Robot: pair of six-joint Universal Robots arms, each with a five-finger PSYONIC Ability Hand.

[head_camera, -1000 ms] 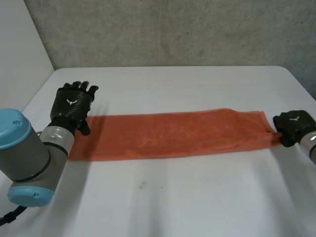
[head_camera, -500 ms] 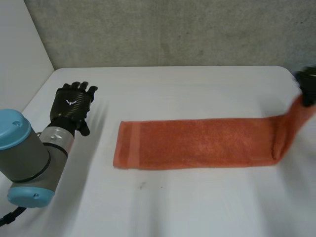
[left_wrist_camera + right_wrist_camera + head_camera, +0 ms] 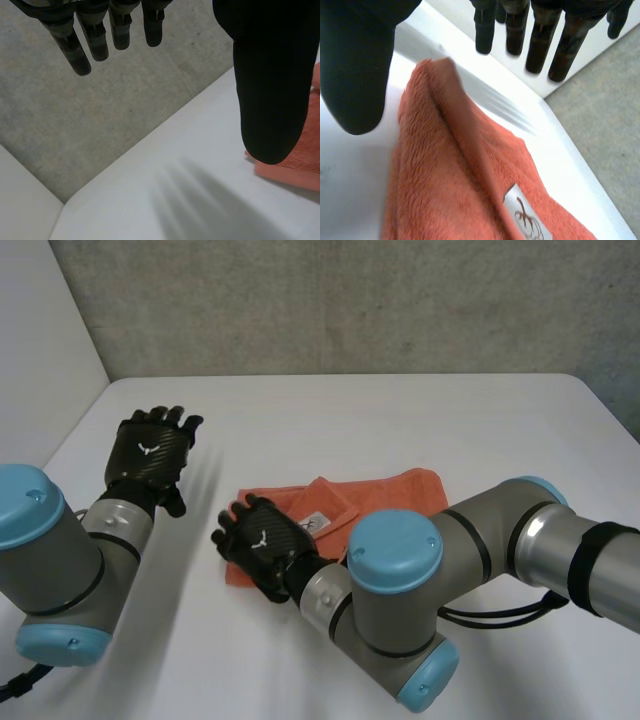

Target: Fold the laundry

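The fingers [image 3: 537, 45] of our right hand [image 3: 262, 548] are straight, gripping nothing, poised over one end of the orange towel [image 3: 395, 490], which lies doubled on the white table [image 3: 400, 410], label [image 3: 527, 217] up; we judge one fold laid. Our left hand [image 3: 150, 452], fingers likewise straight and empty, hovers beside it, clear of the work.

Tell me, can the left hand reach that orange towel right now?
Probably yes: only bare table lies between the open left hand and the towel, though the right hand is over its nearest end.
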